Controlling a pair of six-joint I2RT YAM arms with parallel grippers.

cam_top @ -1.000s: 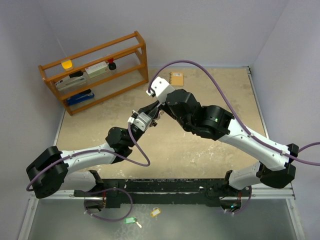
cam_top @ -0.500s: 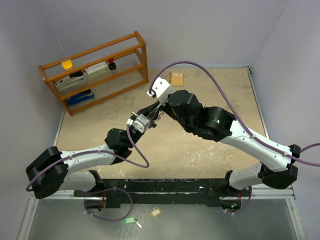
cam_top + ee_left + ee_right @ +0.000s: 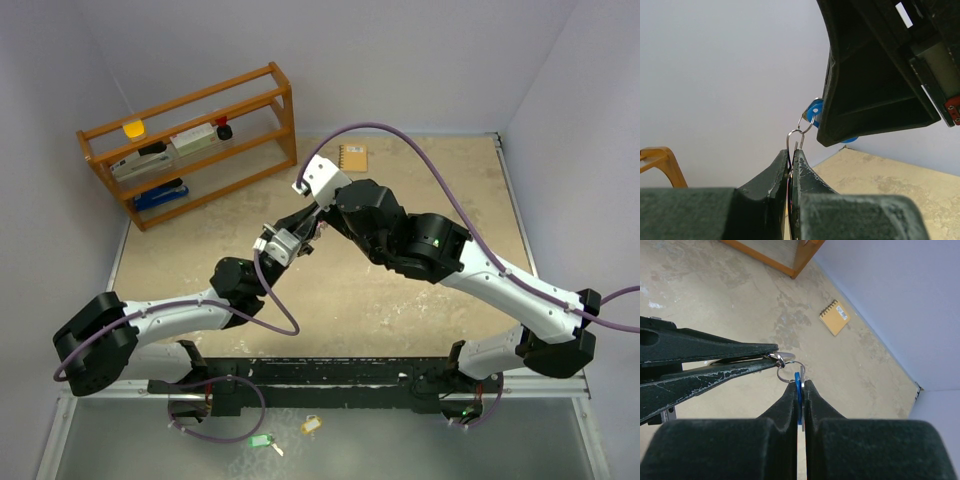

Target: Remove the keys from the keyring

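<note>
My two grippers meet above the middle of the table. My left gripper is shut on the silver wire keyring, whose loop sticks out past its fingertips. It also shows in the right wrist view. A small split ring links the keyring to the blue-tagged key. My right gripper is shut on that blue tag and its key. The blue tag peeks out beside the right gripper in the left wrist view. A dark sliver shows between the left fingers. The red-tagged key is not clearly visible.
A wooden rack with small items stands at the back left. A tan spiral notebook lies at the back centre, also in the right wrist view. A green tag and a yellow tag lie below the table's front rail.
Both grippers have shifted very slightly together; the joined hold on keyring and blue tag looks the same.
</note>
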